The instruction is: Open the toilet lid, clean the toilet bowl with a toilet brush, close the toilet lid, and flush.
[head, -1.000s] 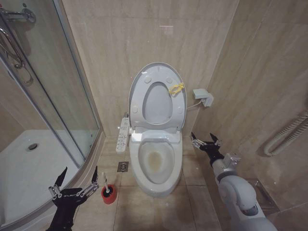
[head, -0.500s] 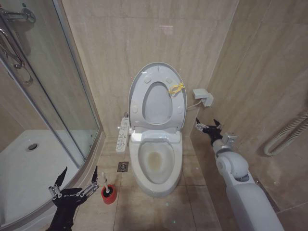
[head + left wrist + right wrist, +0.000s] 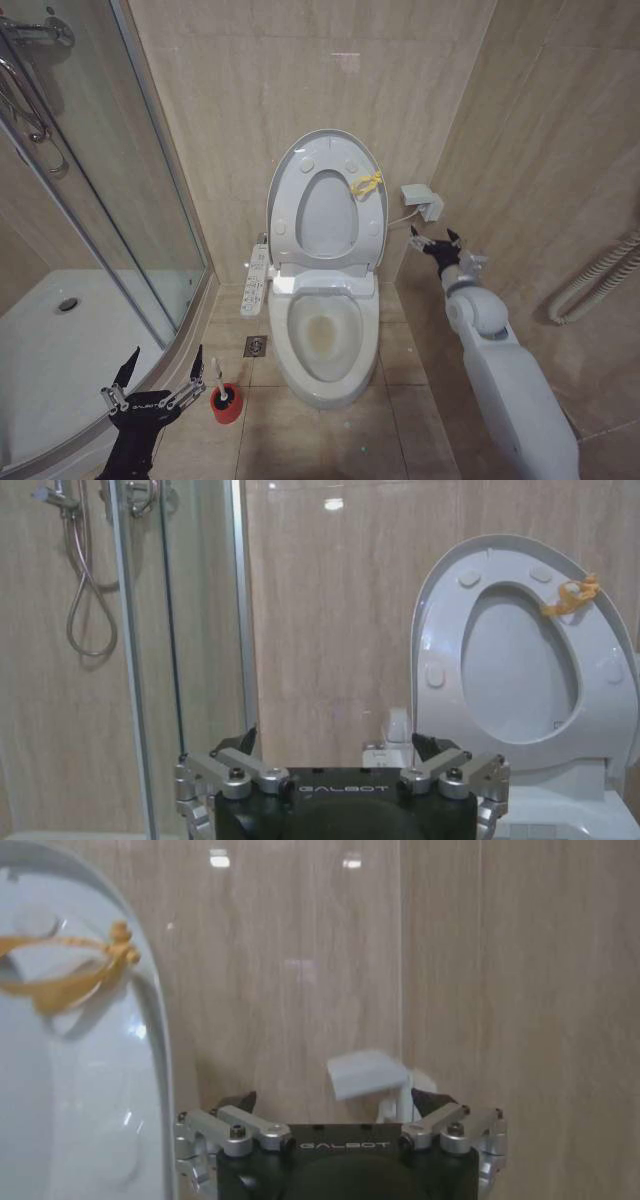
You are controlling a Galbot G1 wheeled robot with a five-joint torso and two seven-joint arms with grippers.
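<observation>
the right claw (image 3: 435,240), fingers apart and empty, has climbed in the last second from beside the bowl (image 3: 323,340) to about three o'clock of the raised lid (image 3: 326,205), near its yellow tie (image 3: 367,184); probably reaching to close it. the left claw (image 3: 156,385) hangs spread beside the brush (image 3: 216,381). "galbot" reads on both claws.

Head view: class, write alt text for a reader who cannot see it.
A toilet stands against a tiled wall, its toilet lid raised above the open toilet bowl. The right gripper, open, reaches beside the lid near a white wall box; the left gripper, open, hangs low by the toilet brush in its red holder.
</observation>
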